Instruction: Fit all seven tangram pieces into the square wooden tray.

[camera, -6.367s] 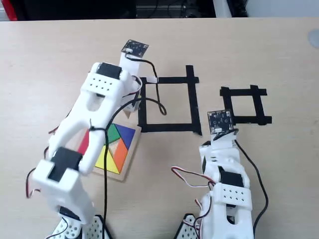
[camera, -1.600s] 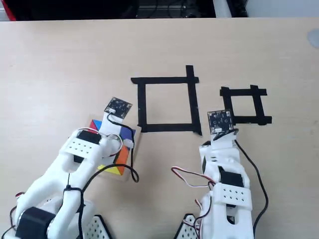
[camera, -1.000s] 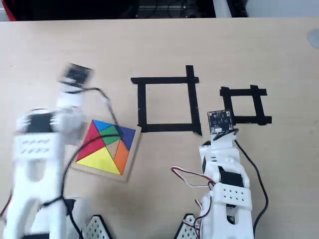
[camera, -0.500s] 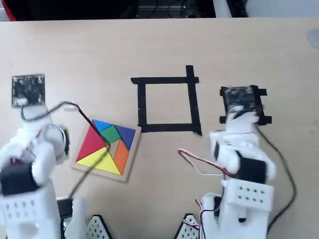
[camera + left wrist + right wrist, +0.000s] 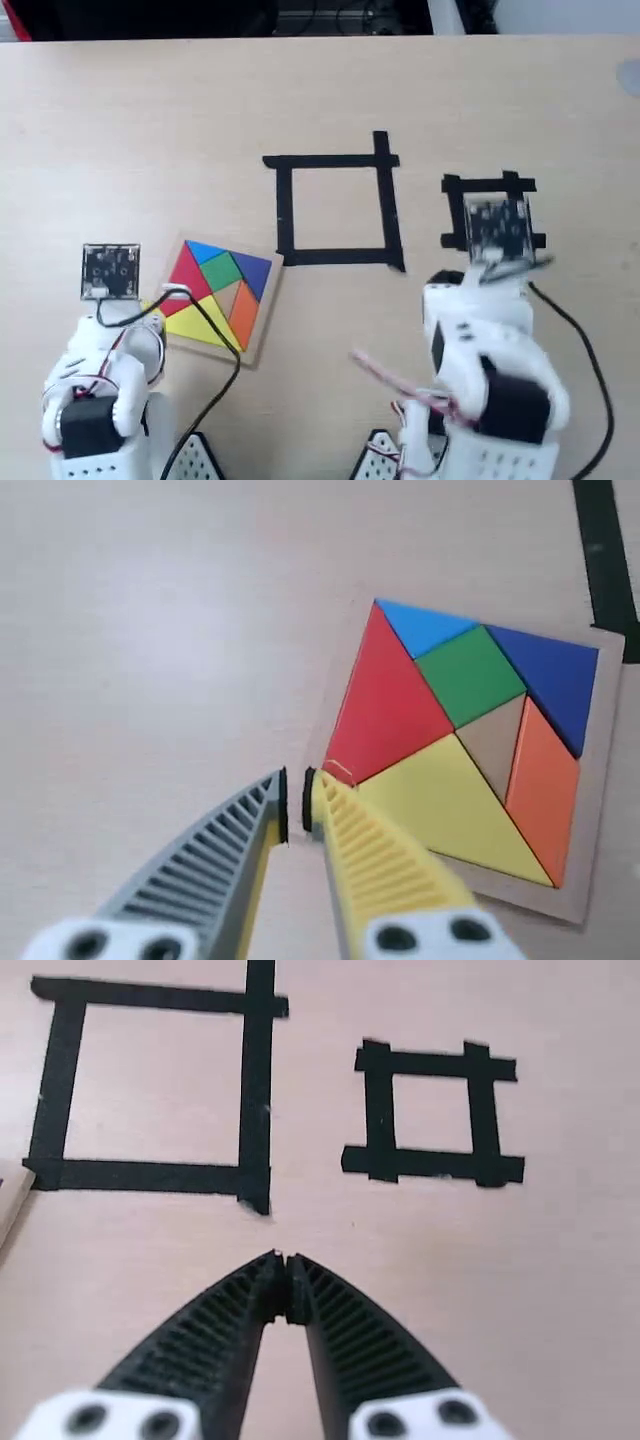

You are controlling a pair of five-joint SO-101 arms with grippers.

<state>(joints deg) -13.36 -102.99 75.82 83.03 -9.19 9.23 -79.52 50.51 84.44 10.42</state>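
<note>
The square wooden tray (image 5: 262, 318) lies at the front left of the table, turned slightly clockwise. Lying flat inside it are the red (image 5: 390, 705), yellow (image 5: 455, 810), orange (image 5: 545, 785), dark blue (image 5: 555, 675), light blue (image 5: 425, 625), green (image 5: 470, 675) and tan (image 5: 495, 745) pieces. My left gripper (image 5: 295, 802) is shut and holds nothing, its tips just off the tray rim (image 5: 592, 820) by the red piece's corner. My right gripper (image 5: 283, 1260) is shut and holds nothing, above bare table short of the tape squares.
A large black tape square (image 5: 285, 205) marks the table's middle. Right of it is a smaller tape square (image 5: 488, 183), partly under the right arm (image 5: 490, 340). The left arm (image 5: 100, 390) stands at the front left. A tray corner (image 5: 8, 1200) shows in the right wrist view.
The left arm lifted off the tray, swung out to the left and drew back to the front left. The right arm tipped forward toward the small tape square. The tray stayed put.
</note>
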